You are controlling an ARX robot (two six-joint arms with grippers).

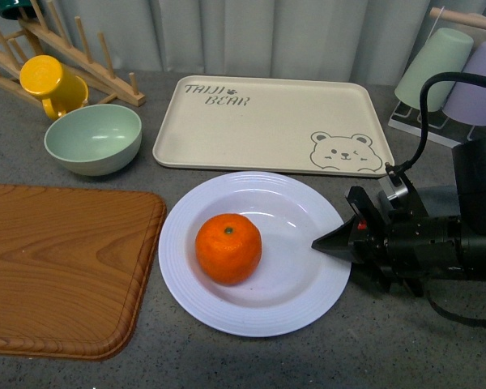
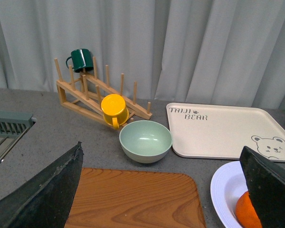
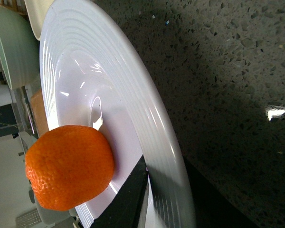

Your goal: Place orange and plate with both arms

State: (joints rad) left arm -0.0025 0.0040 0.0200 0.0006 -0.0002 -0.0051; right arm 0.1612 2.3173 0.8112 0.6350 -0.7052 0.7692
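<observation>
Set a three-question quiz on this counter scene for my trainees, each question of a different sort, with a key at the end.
1. True or false: the orange lies on the counter, outside the plate.
2. Multiple choice: in the front view, the tip of the right gripper is A) at the plate's rim, B) raised high above the plate, C) out of the picture.
3. Short answer: what animal is printed in one corner of the beige tray?

Key
1. False: the orange sits inside the plate.
2. A
3. A bear.
</observation>
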